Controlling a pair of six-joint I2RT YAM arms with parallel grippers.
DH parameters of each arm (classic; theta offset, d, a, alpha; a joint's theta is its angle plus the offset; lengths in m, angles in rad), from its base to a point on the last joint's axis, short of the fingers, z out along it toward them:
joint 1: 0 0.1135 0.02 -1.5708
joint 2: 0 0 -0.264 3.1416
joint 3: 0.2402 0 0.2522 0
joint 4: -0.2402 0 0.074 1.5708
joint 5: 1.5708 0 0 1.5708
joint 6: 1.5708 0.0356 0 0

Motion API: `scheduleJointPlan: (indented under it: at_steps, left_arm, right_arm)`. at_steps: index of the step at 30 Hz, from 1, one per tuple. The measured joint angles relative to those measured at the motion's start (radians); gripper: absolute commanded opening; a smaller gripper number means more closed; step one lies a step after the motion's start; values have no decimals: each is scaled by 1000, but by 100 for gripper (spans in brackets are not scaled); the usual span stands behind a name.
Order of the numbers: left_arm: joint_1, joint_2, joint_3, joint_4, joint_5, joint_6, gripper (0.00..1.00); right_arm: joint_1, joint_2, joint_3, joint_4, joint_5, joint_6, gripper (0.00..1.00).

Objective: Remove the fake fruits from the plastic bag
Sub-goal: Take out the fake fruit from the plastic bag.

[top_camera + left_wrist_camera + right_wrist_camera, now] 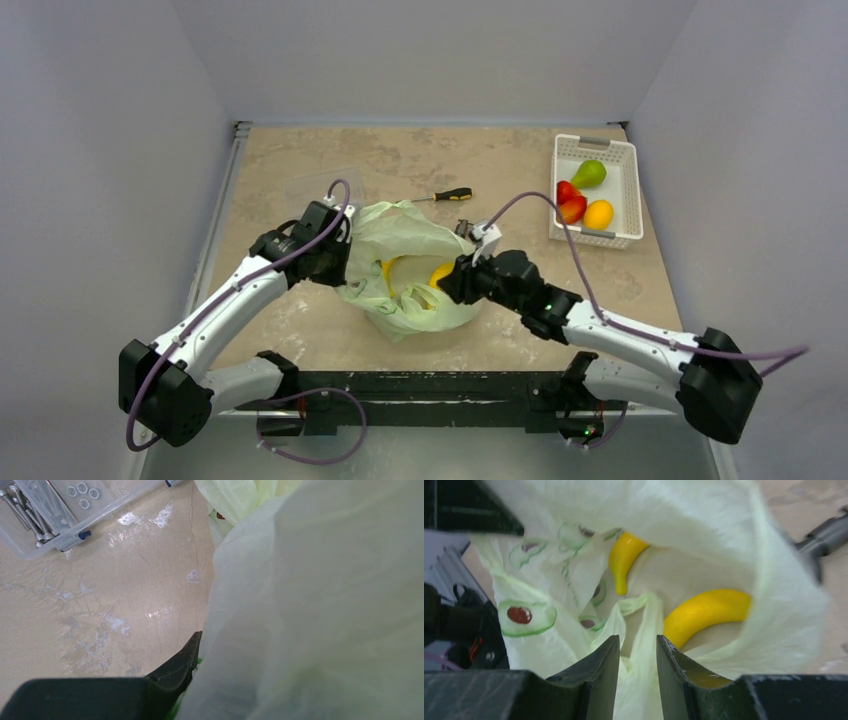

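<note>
The pale yellow-green plastic bag lies crumpled at the table's middle. My left gripper is at its left edge. In the left wrist view one finger presses against the bag film, which hides the other finger. My right gripper is at the bag's right side, and its jaws stand slightly apart with nothing between them. Inside the bag I see a yellow banana and a second curved yellow fruit. Yellow also shows through the bag in the top view.
A white slotted basket at the back right holds a green pear, red fruits and an orange-yellow one. A screwdriver lies behind the bag. A clear box of screws is at the back left.
</note>
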Motion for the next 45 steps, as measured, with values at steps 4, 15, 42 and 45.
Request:
scheduleJointPlan:
  at_steps: [4,15,42,45]
  left_arm:
    - [0,1,0,0,-1,0,0]
    - [0,2,0,-5,-4,0,0]
    - [0,18,0,-15,-2,0,0]
    - [0,23,0,-15,-2,0,0]
  right_arm:
    - [128,183,72,-6,0,-13,28]
    - [168,466,315,-121,108,-55,26]
    - [222,375,75,-54,246,91,32]
    - [222,301,133,-125,267,100,38]
